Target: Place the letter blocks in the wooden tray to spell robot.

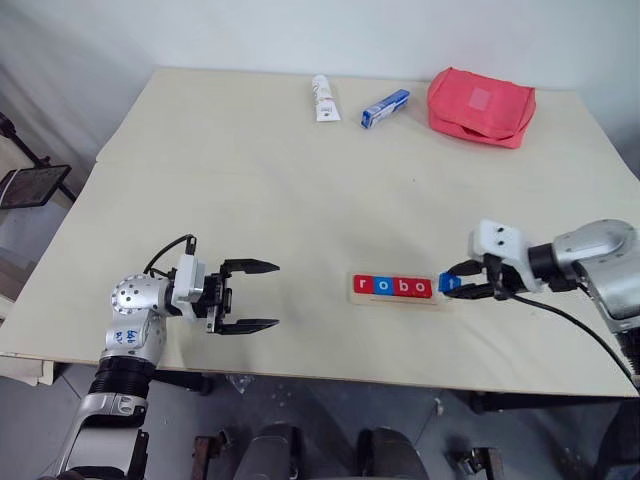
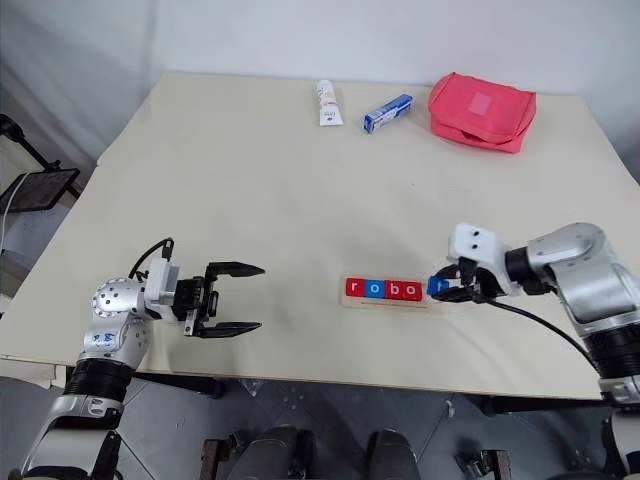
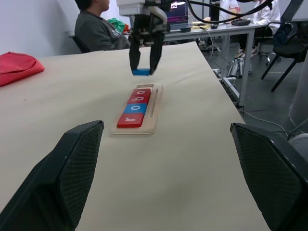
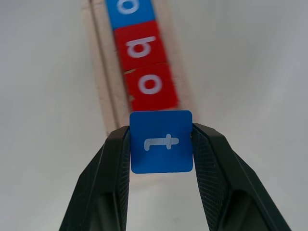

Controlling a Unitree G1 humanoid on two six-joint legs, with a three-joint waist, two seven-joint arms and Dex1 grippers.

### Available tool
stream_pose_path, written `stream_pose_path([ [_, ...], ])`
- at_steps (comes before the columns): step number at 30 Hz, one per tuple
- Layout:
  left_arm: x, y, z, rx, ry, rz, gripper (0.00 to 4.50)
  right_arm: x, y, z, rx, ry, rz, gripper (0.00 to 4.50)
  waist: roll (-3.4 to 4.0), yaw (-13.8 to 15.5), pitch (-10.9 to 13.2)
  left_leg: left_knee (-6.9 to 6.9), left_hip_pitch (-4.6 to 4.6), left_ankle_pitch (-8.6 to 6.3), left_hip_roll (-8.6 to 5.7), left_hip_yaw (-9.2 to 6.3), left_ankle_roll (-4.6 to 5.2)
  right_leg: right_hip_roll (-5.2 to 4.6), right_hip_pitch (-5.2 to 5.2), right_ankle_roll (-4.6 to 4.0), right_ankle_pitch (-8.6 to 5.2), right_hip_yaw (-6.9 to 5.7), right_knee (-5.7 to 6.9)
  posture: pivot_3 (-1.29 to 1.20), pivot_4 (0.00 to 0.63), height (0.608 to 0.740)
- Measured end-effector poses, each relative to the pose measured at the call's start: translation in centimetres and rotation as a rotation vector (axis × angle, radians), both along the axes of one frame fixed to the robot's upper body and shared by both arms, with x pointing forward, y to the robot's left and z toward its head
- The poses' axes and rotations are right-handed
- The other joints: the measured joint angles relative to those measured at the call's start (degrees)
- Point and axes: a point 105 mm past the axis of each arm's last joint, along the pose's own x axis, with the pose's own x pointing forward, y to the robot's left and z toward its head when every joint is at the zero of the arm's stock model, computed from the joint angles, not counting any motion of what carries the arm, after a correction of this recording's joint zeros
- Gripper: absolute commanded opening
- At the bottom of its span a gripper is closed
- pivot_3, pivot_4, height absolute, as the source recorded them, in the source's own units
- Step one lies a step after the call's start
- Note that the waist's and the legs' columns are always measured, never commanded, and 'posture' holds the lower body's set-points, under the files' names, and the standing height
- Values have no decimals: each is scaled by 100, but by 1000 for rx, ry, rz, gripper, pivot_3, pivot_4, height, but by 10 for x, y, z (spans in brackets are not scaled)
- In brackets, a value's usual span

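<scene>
The wooden tray (image 1: 400, 302) lies near the table's front edge, right of centre. Four letter blocks sit in it in a row: red r (image 1: 363, 286), blue o (image 1: 382, 286), red b (image 1: 401, 287) and red o (image 1: 420, 288). At the tray's right end my right gripper (image 1: 453, 284) is shut on a blue t block (image 4: 162, 142). One black finger (image 4: 110, 168) presses each side of the t. That block sits just past the last red o (image 4: 151, 85). To the left, my left gripper (image 1: 250, 296) hovers open and holds nothing, pointing toward the tray.
At the table's far side lie a white tube (image 1: 324, 98), a blue-and-white box (image 1: 385, 108) and a red pouch (image 1: 481, 105). The front table edge runs just below the tray. People sit at desks (image 3: 98, 29) beyond the table in the left wrist view.
</scene>
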Motion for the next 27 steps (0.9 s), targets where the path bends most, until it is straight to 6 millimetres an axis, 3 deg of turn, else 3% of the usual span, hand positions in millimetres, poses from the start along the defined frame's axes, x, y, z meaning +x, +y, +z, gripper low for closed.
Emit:
stream_pose_path([
  [20,-4,-2,-2,20,-7,-9,4500,12,0,-9,-49,9,58,1457,0,-9,0,0,0,0,1,1,0,1,-4,0,0,-1,4,0,150,740],
  [27,-4,-3,-3,23,-19,-10,4500,12,0,-10,-64,11,67,3795,0,-11,0,0,0,0,1,1,0,1,-4,0,0,-1,5,0,150,740],
])
